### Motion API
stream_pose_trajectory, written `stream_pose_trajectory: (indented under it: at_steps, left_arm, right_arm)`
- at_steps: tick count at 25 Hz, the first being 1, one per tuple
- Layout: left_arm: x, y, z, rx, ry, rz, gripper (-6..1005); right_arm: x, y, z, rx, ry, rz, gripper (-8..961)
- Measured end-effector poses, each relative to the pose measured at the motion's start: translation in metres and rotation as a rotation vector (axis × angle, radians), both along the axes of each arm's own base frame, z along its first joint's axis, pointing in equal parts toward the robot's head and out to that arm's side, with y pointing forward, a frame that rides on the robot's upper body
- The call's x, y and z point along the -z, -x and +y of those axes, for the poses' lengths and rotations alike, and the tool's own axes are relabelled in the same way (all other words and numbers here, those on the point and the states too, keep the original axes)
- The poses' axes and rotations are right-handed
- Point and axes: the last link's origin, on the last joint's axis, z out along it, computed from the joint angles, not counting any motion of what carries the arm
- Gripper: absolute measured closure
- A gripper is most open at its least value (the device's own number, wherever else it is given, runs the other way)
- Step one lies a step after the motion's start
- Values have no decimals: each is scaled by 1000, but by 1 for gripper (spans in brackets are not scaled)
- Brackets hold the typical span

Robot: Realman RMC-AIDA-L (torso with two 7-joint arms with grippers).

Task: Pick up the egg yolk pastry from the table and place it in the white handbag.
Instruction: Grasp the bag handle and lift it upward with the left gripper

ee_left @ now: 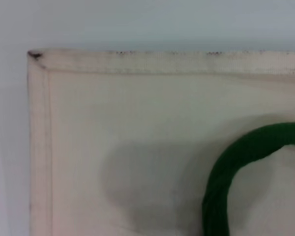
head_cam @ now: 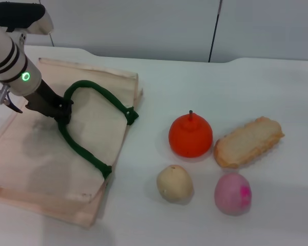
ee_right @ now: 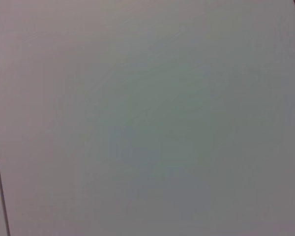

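The egg yolk pastry [head_cam: 174,183], a small pale beige ball, lies on the table right of the white handbag [head_cam: 36,164]. The bag lies flat at the left, its dark green rope handles [head_cam: 92,159] looped on top. My left gripper [head_cam: 63,111] is over the bag and its fingers close around the green handle at the loop's left end. The left wrist view shows a corner of the bag [ee_left: 113,123] and a curve of the handle [ee_left: 226,167]. My right gripper is out of view; its wrist view shows only a plain grey surface.
An orange fruit [head_cam: 190,135] sits behind the pastry. A toasted bread slice [head_cam: 248,142] lies to its right, and a pink egg-shaped ball [head_cam: 232,193] right of the pastry. The white table [head_cam: 236,87] ends at a wall behind.
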Motion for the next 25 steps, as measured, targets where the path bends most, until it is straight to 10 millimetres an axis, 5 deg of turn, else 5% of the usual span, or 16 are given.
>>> stream_pose_trajectory:
  at_steps: [16,25]
  left_arm:
    - [12,-3,1,41,-29,-36,859]
    - [-31,-4,-16,117,-172,-262,861]
  right_arm:
    - [-1,-11,-7,32,0,-5,75]
    - [-2,-11,-7,31,-1,-10,76]
